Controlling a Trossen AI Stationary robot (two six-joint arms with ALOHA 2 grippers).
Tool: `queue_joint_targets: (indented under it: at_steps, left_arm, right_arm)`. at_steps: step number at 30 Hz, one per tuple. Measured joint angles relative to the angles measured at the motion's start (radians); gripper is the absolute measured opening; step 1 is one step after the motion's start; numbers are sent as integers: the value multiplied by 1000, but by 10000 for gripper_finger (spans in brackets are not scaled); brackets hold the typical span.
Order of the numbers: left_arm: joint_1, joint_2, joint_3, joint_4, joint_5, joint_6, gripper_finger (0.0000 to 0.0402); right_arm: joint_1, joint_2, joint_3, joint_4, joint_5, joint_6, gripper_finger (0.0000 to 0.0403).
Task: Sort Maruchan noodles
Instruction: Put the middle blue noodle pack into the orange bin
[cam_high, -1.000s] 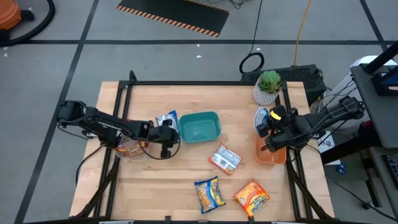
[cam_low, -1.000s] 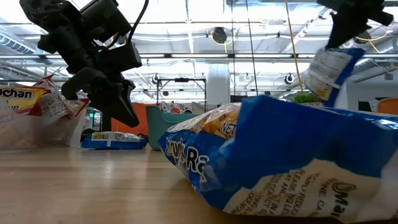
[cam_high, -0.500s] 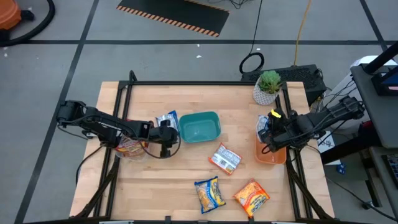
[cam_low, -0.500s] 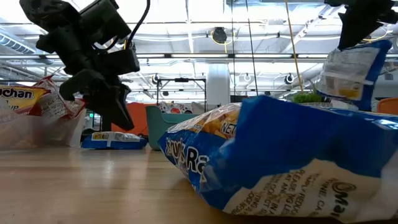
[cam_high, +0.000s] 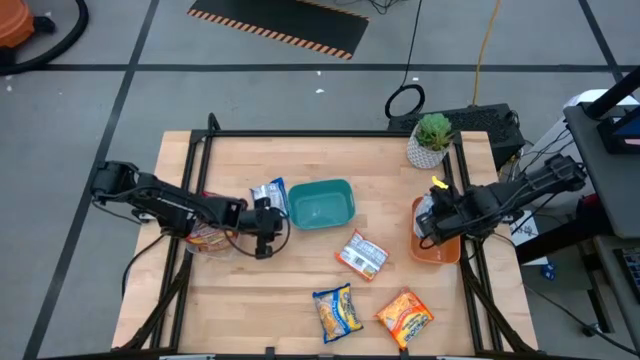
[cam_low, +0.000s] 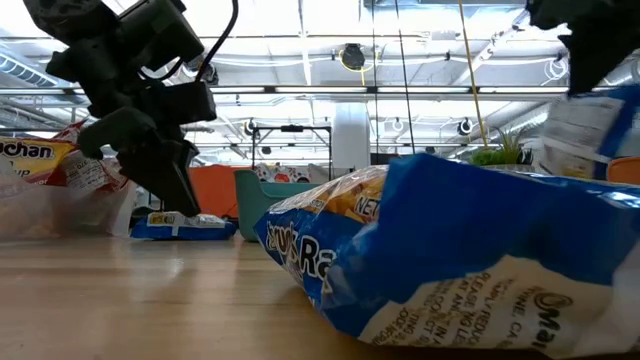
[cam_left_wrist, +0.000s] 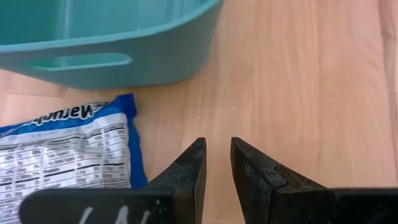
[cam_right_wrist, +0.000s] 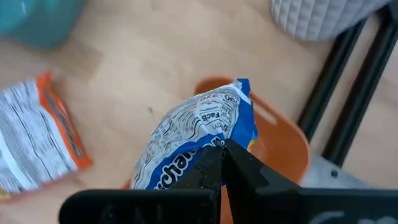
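Maruchan packet, blue-edged, pinched in right end effector above orange tray.

A light wooden desk on a black frame stands on a grey floor crossed by dark lines. A black-and-orange striped mat lies beyond it. Level across, long ceiling lights run over a wide hall.

A large blue noodle packet fills the foreground before the teal bin.
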Motion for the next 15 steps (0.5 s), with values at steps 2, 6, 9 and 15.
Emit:
queue_joint_targets:
  at_steps: [2, 6, 9, 15]
  left_arm:
    - [-5, 0, 0, 0, 0, 2, 79]
    - [-8, 0, 0, 1, 0, 15, 79]
    - [-8, 0, 0, 2, 0, 38, 79]
    - [-7, 0, 0, 36, -1, 79, 79]
  right_arm:
    - [0, 0, -15, 0, -35, -2, 0]
    - [0, 0, -38, 0, -70, -4, 0]
    - [0, -1, -49, 28, -66, -4, 1]
    - [0, 0, -95, 201, -63, -28, 40]
